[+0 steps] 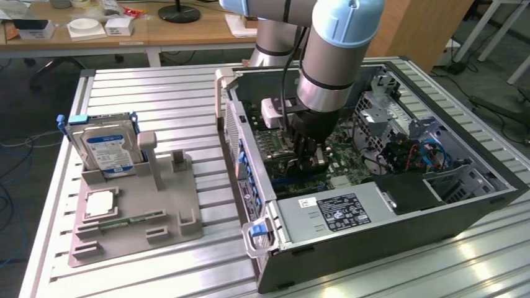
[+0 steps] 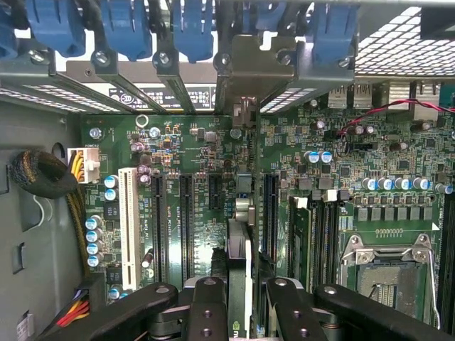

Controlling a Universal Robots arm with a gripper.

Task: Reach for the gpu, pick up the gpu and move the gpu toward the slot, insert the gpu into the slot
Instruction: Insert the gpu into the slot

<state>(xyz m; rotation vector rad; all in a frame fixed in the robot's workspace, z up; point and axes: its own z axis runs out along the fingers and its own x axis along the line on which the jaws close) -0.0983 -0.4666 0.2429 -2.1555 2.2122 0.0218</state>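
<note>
Exterior view: arm [image 1: 327, 56] plunged straight down into the open computer case [image 1: 431, 205] on the tabletop [image 1: 157, 87]; gripper [image 1: 305, 158] low over the motherboard [image 1: 348, 158]. Hard drive [image 1: 106, 148] stands upright in the grey holder [image 1: 136, 211] on the exterior view's left.

Wrist view: jaws partly closed, pinching the gpu [image 2: 238, 277] edge-on, its bracket [image 2: 249, 71] at the rear opening, card apparently aligned over a slot [image 2: 186, 224] for vertical insertion.

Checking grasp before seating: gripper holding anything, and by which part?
Yes. The gripper is shut on the gpu, pinching the card's upper edge edge-on above the motherboard slots.
</note>
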